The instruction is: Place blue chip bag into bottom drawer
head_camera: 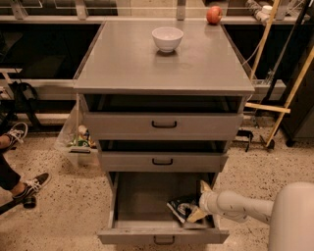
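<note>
The bottom drawer (140,198) of the grey cabinet (147,63) stands pulled well out, its flat grey floor in full sight and its short front panel with the small black handle nearest the camera. The blue chip bag (179,207) lies inside it on the floor, in the front right corner, crumpled and slightly tilted, close to the right wall and the front panel. The gripper (199,201) is down inside the same drawer at its right side, reaching in from the right on the pale arm (240,206). Its two tan fingers stand apart, one pointing up toward the back of the drawer and the other low, at the bag's right edge. The lower one seems to touch the foil, though the overlap is hard to read from this angle. Above, the middle drawer (163,161) and the top drawer (164,125) show their taller fronts, each with a dark gap over it. On the cabinet top sits a white bowl (167,38), toward the back. A red apple (214,14) rests on the cabinet top's back right corner. On the floor to the left, a clear bin (76,142) stands beside the cabinet, with two sneakers (30,186) further left.
</note>
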Robot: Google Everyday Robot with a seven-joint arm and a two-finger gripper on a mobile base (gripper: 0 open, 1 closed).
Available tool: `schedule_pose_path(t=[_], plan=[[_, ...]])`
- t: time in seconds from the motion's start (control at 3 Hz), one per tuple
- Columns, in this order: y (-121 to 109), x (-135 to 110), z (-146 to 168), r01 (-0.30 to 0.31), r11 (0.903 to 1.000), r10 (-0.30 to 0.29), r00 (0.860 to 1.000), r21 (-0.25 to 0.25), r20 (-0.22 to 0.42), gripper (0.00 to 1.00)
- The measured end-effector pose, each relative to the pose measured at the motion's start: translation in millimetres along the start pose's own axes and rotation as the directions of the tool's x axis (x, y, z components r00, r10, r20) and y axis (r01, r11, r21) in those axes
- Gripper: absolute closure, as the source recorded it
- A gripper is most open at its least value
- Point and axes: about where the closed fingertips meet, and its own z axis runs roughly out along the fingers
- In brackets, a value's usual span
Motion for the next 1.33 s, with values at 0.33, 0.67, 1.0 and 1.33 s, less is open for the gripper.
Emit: schedule_pose_path(t=[0.33,0.67,1.0,1.33], plan=[[4.0,-13.4,-41.6,-0.024,0.9981,0.026,0.999,0.056,-0.037,0.00],[-15.8,-83.7,-91.1,-0.162,0.9709,0.161,0.987,0.177,0.020,0.00],[-10.5,-182.8,-142.0,-0.263,0.9313,0.239,0.963,0.252,0.124,0.00],[9.9,-240.3,-204.4,-0.311,0.8899,0.270,0.948,0.333,0.166,0.00]])
